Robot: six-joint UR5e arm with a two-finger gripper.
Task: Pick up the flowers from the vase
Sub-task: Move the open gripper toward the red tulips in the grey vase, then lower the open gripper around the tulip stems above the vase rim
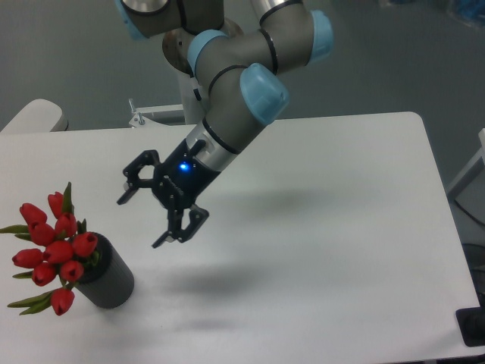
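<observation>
I am holding my gripper above the table, fingers spread wide apart and gripping nothing. One fingertip is pointing left over the table, the other is hanging lower, near the middle. A blue light is glowing on my wrist. The flowers are sitting in the vase near the table's front left corner, buds leaning out to the left, apart from my fingers, below and to their left.

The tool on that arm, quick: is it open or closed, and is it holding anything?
Tool: open, fingers spread wide, holding nothing. It is in the air, apart from the flowers in the vase.
</observation>
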